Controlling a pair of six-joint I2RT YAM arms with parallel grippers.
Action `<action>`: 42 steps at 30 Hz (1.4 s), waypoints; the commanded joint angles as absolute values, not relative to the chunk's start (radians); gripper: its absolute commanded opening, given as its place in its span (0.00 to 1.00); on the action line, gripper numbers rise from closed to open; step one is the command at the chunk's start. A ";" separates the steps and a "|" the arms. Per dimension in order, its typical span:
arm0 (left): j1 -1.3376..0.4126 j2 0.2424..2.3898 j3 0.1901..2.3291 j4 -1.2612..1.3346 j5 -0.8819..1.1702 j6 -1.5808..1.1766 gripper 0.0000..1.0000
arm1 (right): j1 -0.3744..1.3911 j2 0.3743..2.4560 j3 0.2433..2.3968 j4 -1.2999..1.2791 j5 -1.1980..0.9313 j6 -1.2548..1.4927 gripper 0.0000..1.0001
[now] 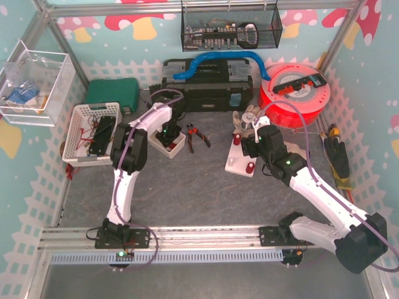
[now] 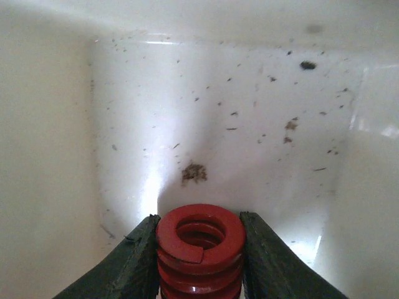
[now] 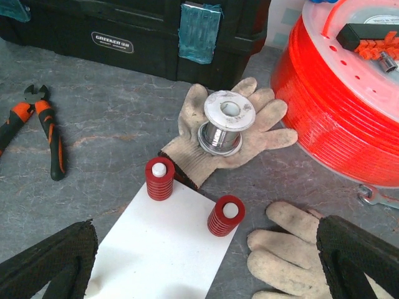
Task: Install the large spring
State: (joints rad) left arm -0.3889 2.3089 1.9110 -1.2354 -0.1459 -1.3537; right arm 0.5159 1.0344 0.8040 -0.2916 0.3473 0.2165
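Note:
My left gripper (image 2: 199, 252) is shut on a large red spring (image 2: 199, 237), holding it by its sides inside a small white bin (image 2: 218, 112). In the top view the left gripper (image 1: 166, 134) reaches down into that bin (image 1: 178, 150). My right gripper (image 3: 206, 249) is open and empty, hovering over a white base plate (image 3: 156, 255). Two red springs sit on white pegs at the plate's far corners, one on the left (image 3: 159, 179) and one on the right (image 3: 225, 215). In the top view the right gripper (image 1: 250, 148) is over the plate (image 1: 237, 163).
Work gloves (image 3: 224, 134) lie behind and right of the plate, one under a metal spool (image 3: 225, 118). Orange-handled pliers (image 3: 43, 134) lie left. A black toolbox (image 1: 209, 84), an orange reel (image 1: 293, 93), a white basket (image 1: 92, 132) and a green case (image 1: 112, 92) stand at the back.

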 commanded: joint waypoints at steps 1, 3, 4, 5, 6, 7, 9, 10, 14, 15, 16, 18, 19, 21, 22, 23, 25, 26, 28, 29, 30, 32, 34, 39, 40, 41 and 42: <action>-0.375 2.338 1.936 -1.188 -0.161 -1.340 0.34 | 0.513 1.046 0.819 -0.299 0.347 0.237 0.95; -0.371 2.334 1.937 -1.188 -0.163 -1.336 0.29 | 0.513 1.047 0.822 -0.300 0.345 0.242 0.95; -0.370 2.330 1.935 -1.188 -0.165 -1.334 0.27 | 0.513 1.049 0.824 -0.299 0.346 0.242 0.95; -0.370 2.326 1.934 -1.187 -0.168 -1.330 0.25 | 0.513 1.049 0.826 -0.299 0.345 0.243 0.95; -0.368 2.319 1.934 -1.187 -0.172 -1.326 0.23 | 0.513 1.052 0.830 -0.300 0.346 0.245 0.95; -0.366 2.312 1.934 -1.188 -0.174 -1.323 0.21 | 0.513 1.051 0.832 -0.301 0.348 0.246 0.95; -0.361 2.297 1.936 -1.187 -0.185 -1.317 0.16 | 0.512 1.053 0.839 -0.303 0.346 0.251 0.95; -0.359 2.288 1.939 -1.187 -0.187 -1.313 0.15 | 0.514 1.054 0.841 -0.306 0.343 0.253 0.95; -0.349 2.245 1.958 -1.187 -0.215 -1.290 0.12 | 0.513 1.061 0.857 -0.313 0.322 0.269 0.95; -0.349 2.231 1.965 -1.186 -0.223 -1.281 0.11 | 0.513 1.065 0.863 -0.314 0.316 0.272 0.95; -0.348 2.218 1.973 -1.186 -0.232 -1.267 0.11 | 0.513 1.068 0.870 -0.315 0.305 0.273 0.95; -0.348 2.188 1.988 -1.186 -0.249 -1.238 0.10 | 0.514 1.078 0.886 -0.315 0.292 0.277 0.95; -0.349 2.172 1.992 -1.186 -0.261 -1.224 0.09 | 0.513 1.081 0.894 -0.316 0.285 0.281 0.95; -0.351 2.136 1.995 -1.180 -0.283 -1.185 0.08 | 0.513 1.089 0.909 -0.315 0.258 0.289 0.95; -0.354 2.116 1.996 -1.171 -0.293 -1.165 0.08 | 0.513 1.095 0.917 -0.315 0.239 0.291 0.94; -0.355 2.097 1.995 -1.159 -0.302 -1.142 0.08 | 0.513 1.099 0.925 -0.316 0.219 0.292 0.94; -0.361 2.063 1.996 -1.136 -0.312 -1.106 0.07 | 0.513 1.115 0.948 -0.322 0.175 0.305 0.94; -0.361 2.045 1.997 -1.133 -0.306 -1.108 0.06 | 0.513 1.126 0.962 -0.323 0.147 0.313 0.94; -0.356 2.006 1.995 -1.129 -0.254 -1.162 0.06 | 0.513 1.147 0.990 -0.311 0.082 0.328 0.93; -0.351 1.986 1.988 -1.124 -0.208 -1.208 0.06 | 0.513 1.158 1.003 -0.291 0.044 0.336 0.92; -0.351 1.962 1.975 -1.105 -0.161 -1.249 0.05 | 0.513 1.166 1.010 -0.265 0.005 0.340 0.91; -0.353 1.911 1.920 -1.034 -0.047 -1.329 0.05 | 0.514 1.178 1.019 -0.179 -0.059 0.345 0.89; -0.364 1.877 1.879 -0.971 0.024 -1.393 0.03 | 0.514 1.189 1.018 -0.089 -0.087 0.360 0.88; -0.409 1.861 1.862 -0.901 0.160 -1.502 0.02 | 0.531 1.207 0.949 0.198 -0.158 0.353 0.78; -0.412 1.863 1.868 -0.893 0.171 -1.512 0.02 | 0.538 1.205 0.919 0.273 -0.172 0.342 0.75; -0.443 1.864 1.875 -0.888 0.180 -1.521 0.02 | 0.544 1.204 0.891 0.339 -0.187 0.328 0.73; -0.455 1.865 1.884 -0.883 0.188 -1.527 0.01 | 0.554 1.209 0.867 0.393 -0.195 0.308 0.70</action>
